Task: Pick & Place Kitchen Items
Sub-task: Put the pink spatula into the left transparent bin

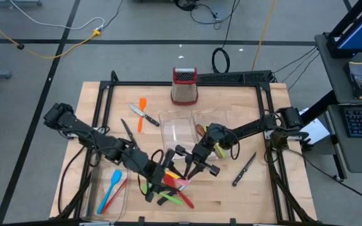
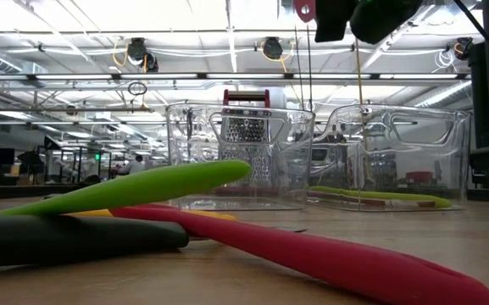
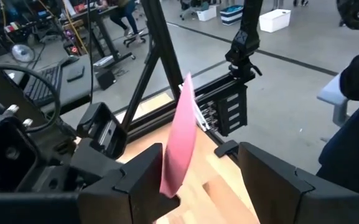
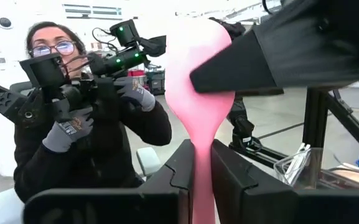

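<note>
My overhead camera looks steeply down on the whole counter (image 1: 231, 194). My low one sits at counter height, facing the grater (image 2: 246, 140), which the overhead view shares. Each wrist camera peers closely past its own tool at the pink spatula (image 4: 198, 81).

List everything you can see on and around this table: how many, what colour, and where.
Grater: one, metal, red top; table's far edge.
Clear trays: three; two mid-table, one near the left corner.
Knives: four, black-handled; two left of the middle trays, one right, one in the pile.
Orange spatula: one; beside a knife.
Blue utensil: one; in the left tray, beside a red one.
Green utensil: one; in a middle tray.
Utensil pile: several, green, red, yellow; near edge.
Pink utensil: one; held above the pile.
Person: one, dark top, grey gloves; beyond the table.
Left gripper: open beside the pink utensil.
Right gripper: shut on it.
</note>
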Controlling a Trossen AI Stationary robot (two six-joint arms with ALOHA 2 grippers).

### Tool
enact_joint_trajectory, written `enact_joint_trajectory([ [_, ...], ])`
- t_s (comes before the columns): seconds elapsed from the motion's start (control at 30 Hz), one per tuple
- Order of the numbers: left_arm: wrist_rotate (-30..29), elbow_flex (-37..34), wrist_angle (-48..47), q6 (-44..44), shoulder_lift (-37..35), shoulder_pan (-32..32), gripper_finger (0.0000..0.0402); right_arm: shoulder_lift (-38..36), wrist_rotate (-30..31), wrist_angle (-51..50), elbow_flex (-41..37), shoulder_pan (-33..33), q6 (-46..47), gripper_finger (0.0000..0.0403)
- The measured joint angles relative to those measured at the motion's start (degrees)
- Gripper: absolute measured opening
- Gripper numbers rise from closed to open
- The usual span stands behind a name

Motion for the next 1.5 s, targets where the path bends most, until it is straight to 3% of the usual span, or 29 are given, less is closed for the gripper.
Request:
enact_joint_trajectory([
  [0.83,4.5,0.0,1.1,-2.3,0.2,2.7,0.0209,0.8,-4.3,-1.1,0.0,0.0,-1.5,0.0022],
  [0.93,7.0,0.0,1.1,-2.2,0.2,3.3,0.0182,0.8,-5.2,-1.4,0.0,0.0,-2.0,0.0022],
  [1.23,14.9,0.0,4.7,-4.4,2.7,6.4,0.0052,0.8,-8.8,-0.7,0.0,-0.5,-1.8,0.0022],
  [1.5,14.5,0.0,4.7,-3.3,2.7,6.5,0.0005,0.8,-10.1,-0.5,-0.1,-0.8,-1.1,0.0022],
])
